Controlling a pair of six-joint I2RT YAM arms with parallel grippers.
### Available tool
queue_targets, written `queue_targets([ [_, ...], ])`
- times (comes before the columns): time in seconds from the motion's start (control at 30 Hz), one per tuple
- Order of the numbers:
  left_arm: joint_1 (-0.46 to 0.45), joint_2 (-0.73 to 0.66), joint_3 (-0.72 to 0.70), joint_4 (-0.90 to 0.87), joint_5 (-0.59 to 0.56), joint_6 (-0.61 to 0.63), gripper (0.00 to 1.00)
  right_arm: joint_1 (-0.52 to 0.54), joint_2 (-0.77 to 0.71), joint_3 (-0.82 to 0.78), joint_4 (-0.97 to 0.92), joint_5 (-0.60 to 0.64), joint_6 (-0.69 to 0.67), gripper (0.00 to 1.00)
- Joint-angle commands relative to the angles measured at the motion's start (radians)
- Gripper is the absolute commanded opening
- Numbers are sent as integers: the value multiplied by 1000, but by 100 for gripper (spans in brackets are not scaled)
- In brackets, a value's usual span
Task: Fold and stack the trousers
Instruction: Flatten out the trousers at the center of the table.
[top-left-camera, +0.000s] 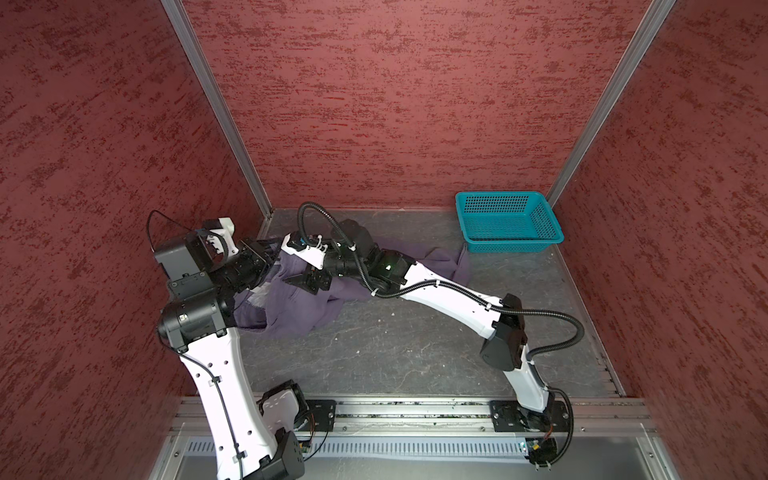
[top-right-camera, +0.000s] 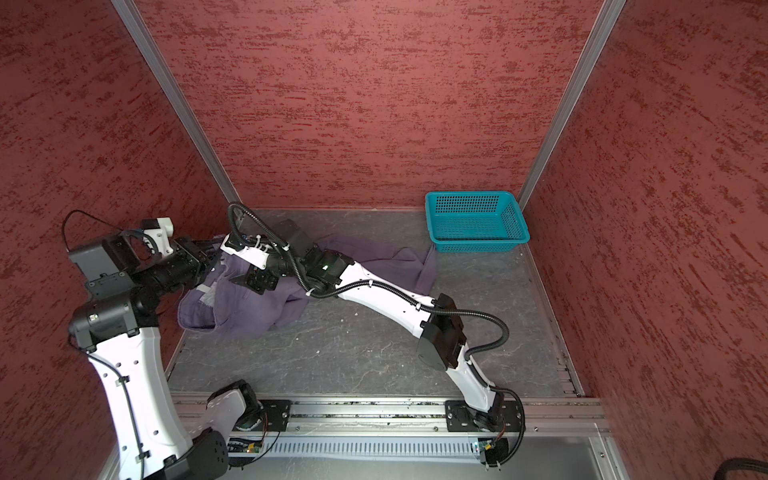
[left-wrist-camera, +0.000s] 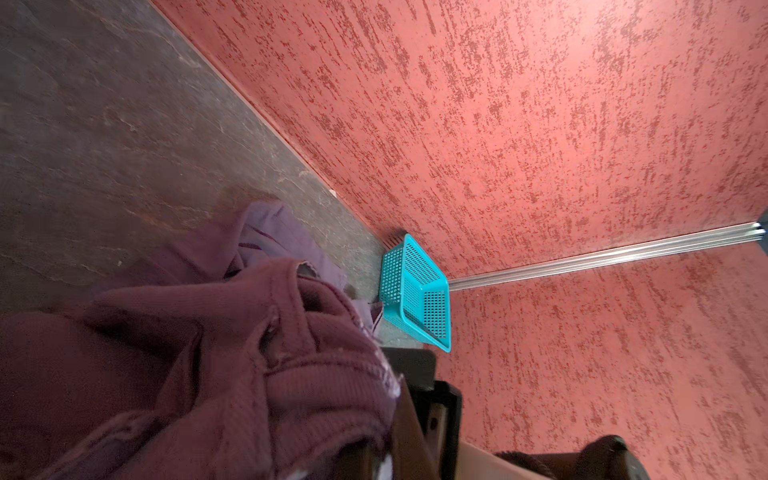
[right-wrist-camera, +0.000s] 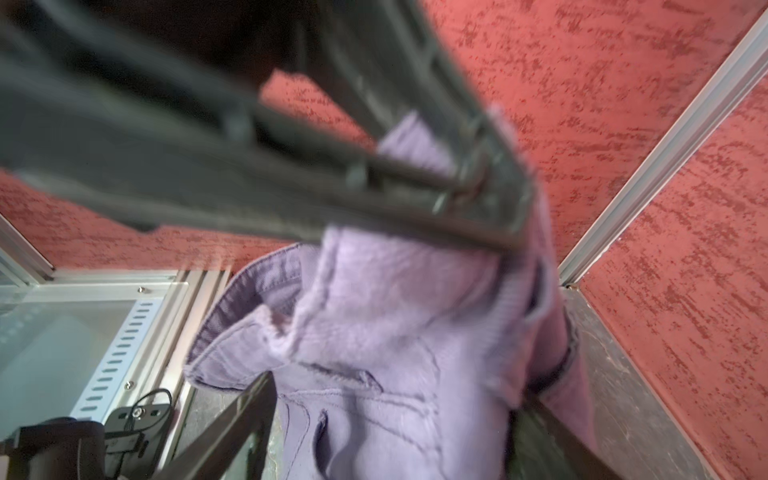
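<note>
The purple trousers (top-left-camera: 293, 305) lie crumpled at the back left of the table, one leg trailing toward the basket in both top views. My left gripper (top-left-camera: 271, 255) is shut on a bunched edge of the trousers (left-wrist-camera: 291, 374) and holds it lifted off the table. Just to its right, my right gripper (top-left-camera: 305, 282) points sideways at the same raised part. In the right wrist view its jaws stand wide apart on either side of the cloth (right-wrist-camera: 395, 374), near a seam and a pocket. The right gripper (right-wrist-camera: 386, 436) is open.
A teal perforated basket (top-left-camera: 509, 222) stands at the back right corner, also in the left wrist view (left-wrist-camera: 415, 291). Red walls close in three sides. The grey table (top-left-camera: 415, 340) shows bare in front of the trousers. A metal rail (top-left-camera: 415, 411) runs along the front.
</note>
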Motion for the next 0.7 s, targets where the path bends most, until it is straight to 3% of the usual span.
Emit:
queue_targets([
  [0.0, 12, -6, -10, 95, 105, -39, 0, 5, -5, 33, -30, 3, -62, 59],
  [0.07, 19, -4, -26, 121, 122, -59, 0, 4, -10, 31, -41, 10, -59, 31],
  [0.2, 36, 0, -39, 114, 125, -52, 0, 1, -29, 31, -82, 31, -63, 1],
  [0.27, 40, 4, -36, 89, 104, -34, 6, -6, -40, 31, -114, 34, -59, 0],
  [0.3, 43, 3, -34, 78, 92, -24, 17, -12, -46, 31, -126, 35, -49, 0],
  [0.37, 45, -4, -36, 64, 70, -12, 52, -33, -55, 32, -151, 32, -14, 0],
  [0.43, 45, -14, -35, 59, 64, 0, 66, -66, -65, 33, -167, 8, 47, 0],
  [0.53, 39, -25, -34, 43, 43, 22, 69, -125, -73, 31, -177, -89, 142, 0],
  [0.67, 19, -41, -63, 60, 62, 18, 60, -187, -82, 32, -173, -234, 237, 0],
])
